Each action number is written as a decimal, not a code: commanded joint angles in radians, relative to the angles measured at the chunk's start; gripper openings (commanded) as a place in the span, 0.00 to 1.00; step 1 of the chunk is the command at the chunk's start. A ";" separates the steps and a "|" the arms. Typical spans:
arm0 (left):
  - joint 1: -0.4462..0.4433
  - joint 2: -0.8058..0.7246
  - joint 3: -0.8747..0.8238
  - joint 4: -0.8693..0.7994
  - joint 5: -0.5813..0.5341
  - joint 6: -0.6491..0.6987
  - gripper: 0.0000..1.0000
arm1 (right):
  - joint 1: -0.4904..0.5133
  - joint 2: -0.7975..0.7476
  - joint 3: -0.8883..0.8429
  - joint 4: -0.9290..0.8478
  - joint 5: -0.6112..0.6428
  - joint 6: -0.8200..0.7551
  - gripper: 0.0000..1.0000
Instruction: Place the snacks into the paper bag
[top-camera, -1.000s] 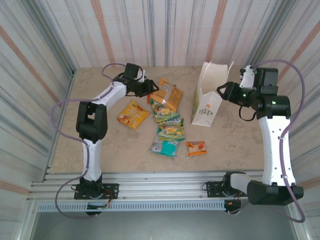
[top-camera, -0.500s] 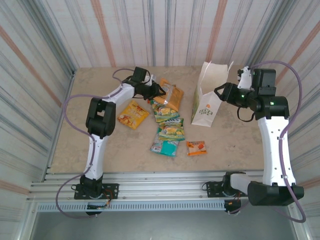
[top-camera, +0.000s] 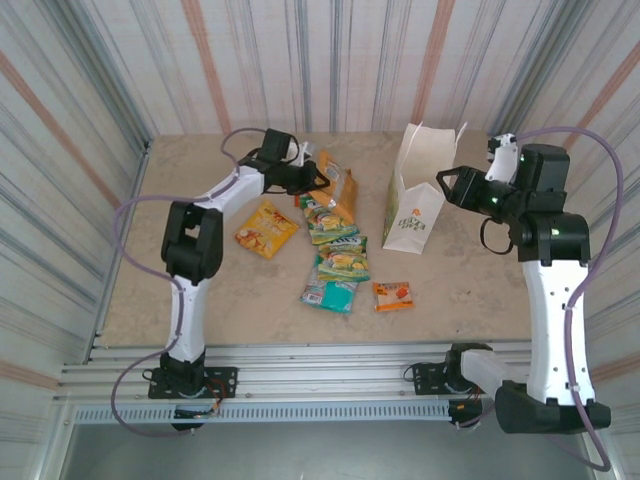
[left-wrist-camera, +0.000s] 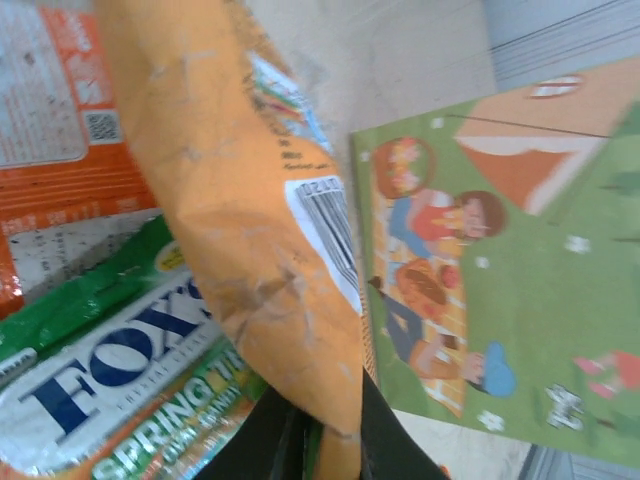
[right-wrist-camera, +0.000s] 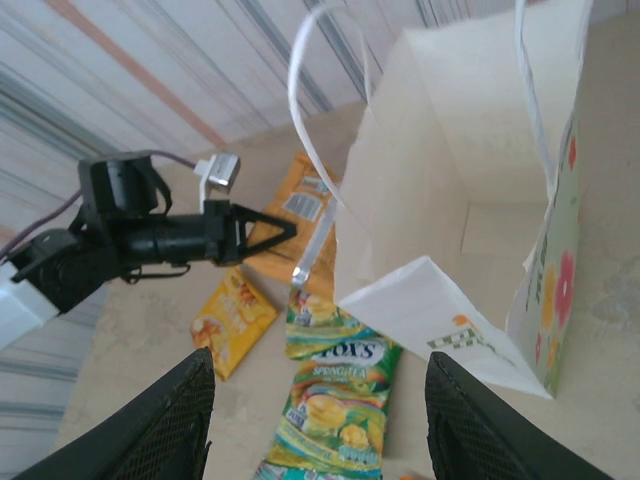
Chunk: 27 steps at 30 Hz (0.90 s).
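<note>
Since a second ago the left gripper (top-camera: 320, 179) has slid right along the far side of the table (top-camera: 222, 286) and closed on the orange packet (left-wrist-camera: 240, 200). That packet lay flat before and is now tipped up on its edge. In the left wrist view the dark fingers (left-wrist-camera: 272, 446) pinch its lower margin, and a barcode shows on the crumpled foil. A green Fox's packet (left-wrist-camera: 110, 370) lies just beside it and an orange-red packet (left-wrist-camera: 60, 100) sits behind.

The right arm has drawn back slightly to the right. The right gripper (top-camera: 441, 184) hangs just beside the upper right edge of the paper bag (top-camera: 415, 205), its jaws wide apart with nothing between them. The bag stands upright with its mouth open, to the right of the snacks.

On the table lie a yellow packet (top-camera: 267, 228), a second green packet (top-camera: 343, 262), a teal packet (top-camera: 328, 292) and a small orange packet (top-camera: 393, 294), all outside the bag.
</note>
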 joint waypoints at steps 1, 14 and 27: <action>0.011 -0.188 -0.048 0.110 0.042 0.069 0.13 | 0.008 -0.023 -0.006 0.095 -0.043 0.010 0.57; 0.011 -0.566 -0.224 0.352 0.212 0.153 0.09 | 0.224 0.027 0.008 0.275 -0.123 -0.043 0.59; -0.003 -0.814 -0.347 0.321 0.295 0.460 0.08 | 0.332 0.215 -0.012 0.585 -0.306 0.345 0.65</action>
